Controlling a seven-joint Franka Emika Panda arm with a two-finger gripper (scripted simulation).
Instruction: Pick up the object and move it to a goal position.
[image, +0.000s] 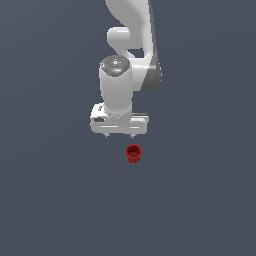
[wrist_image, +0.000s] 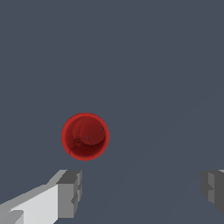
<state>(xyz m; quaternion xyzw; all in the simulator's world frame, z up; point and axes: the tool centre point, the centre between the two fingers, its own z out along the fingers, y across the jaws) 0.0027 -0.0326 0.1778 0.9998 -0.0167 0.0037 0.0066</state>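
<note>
**Red cup free on the tabletop, hand spread above it**

The red ribbed cup (image: 133, 153) (wrist_image: 85, 136) stands upright, hollow top up, on the dark grey tabletop (image: 55, 200). Nothing touches it. The white hand (image: 119, 135) (wrist_image: 140, 190) hangs just beside and above the cup, its fingers (wrist_image: 70, 192) wide apart and holding nothing.

You're looking at a simulated test scene, not a real room. A flat, featureless slate-grey ground (image: 50, 200) fills both views, and the white arm (image: 125, 60) and red cup (image: 133, 153) are smoothly rendered.
</note>
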